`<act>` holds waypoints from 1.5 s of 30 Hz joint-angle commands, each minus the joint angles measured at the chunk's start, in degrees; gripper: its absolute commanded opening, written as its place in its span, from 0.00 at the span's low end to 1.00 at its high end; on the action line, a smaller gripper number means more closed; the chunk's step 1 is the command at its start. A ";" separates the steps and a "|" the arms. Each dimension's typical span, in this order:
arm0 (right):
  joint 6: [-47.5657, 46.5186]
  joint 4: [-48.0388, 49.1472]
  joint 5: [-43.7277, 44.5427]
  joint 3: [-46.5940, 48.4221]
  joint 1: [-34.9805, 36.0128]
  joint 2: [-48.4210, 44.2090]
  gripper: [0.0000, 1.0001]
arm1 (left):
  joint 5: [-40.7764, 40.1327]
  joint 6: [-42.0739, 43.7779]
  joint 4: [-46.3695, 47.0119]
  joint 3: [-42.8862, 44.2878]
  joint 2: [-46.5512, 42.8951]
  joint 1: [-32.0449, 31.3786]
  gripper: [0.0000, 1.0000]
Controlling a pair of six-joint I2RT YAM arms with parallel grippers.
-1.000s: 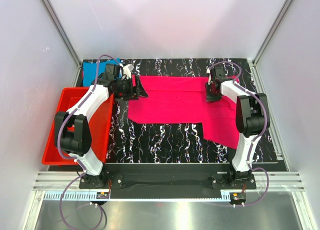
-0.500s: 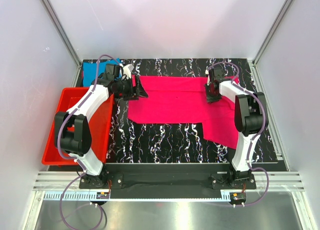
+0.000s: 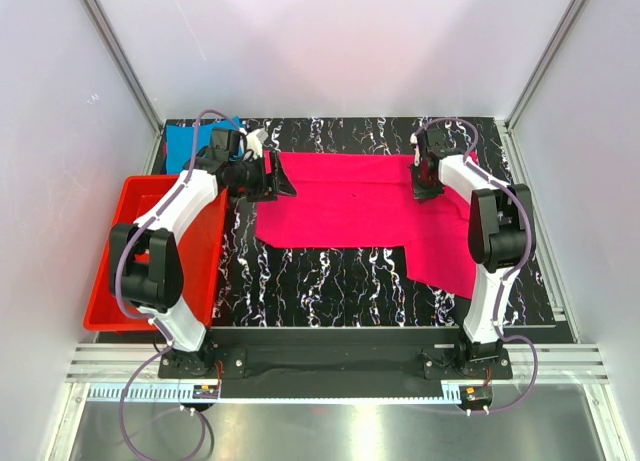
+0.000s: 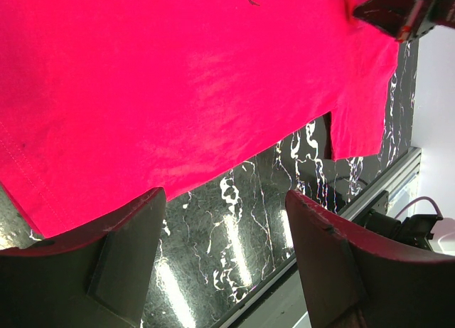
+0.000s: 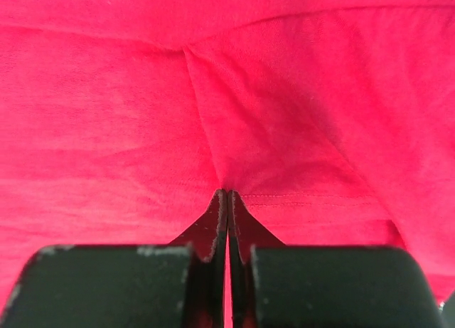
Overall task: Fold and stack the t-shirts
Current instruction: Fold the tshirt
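Magenta t-shirt (image 3: 350,206) lies spread on the marbled desk (image 3: 330,281), thin, limp cloth likely to sag and wrinkle, best taken by seamed edges. The right hand (image 5: 227,198) is clamped on a pucker beside a stitched seam; the left hand (image 4: 220,196) hovers with jaws apart over the opposite edge, the turquoise t-shirt (image 3: 183,146) just to its left

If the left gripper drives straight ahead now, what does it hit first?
Probably the pink t-shirt at its hem, where the open left gripper is aimed; the black table lies just beside, depth unclear.
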 commanded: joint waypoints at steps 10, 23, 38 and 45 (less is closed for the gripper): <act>0.09 -8.72 -9.82 6.43 0.89 -0.41 0.00 | 0.52 0.89 1.37 1.53 0.78 -0.05 0.74; 3.78 -9.08 -13.62 7.31 0.72 1.09 0.29 | -4.74 0.72 -1.27 1.62 -0.09 0.13 0.76; 40.59 -16.64 -1.75 -13.12 -7.45 -29.89 0.49 | -3.25 -9.71 7.41 -14.25 -16.62 3.28 0.99; 57.30 -32.80 10.04 -22.73 -13.33 -38.20 0.50 | 10.11 -12.21 15.52 -21.40 -16.44 7.78 0.99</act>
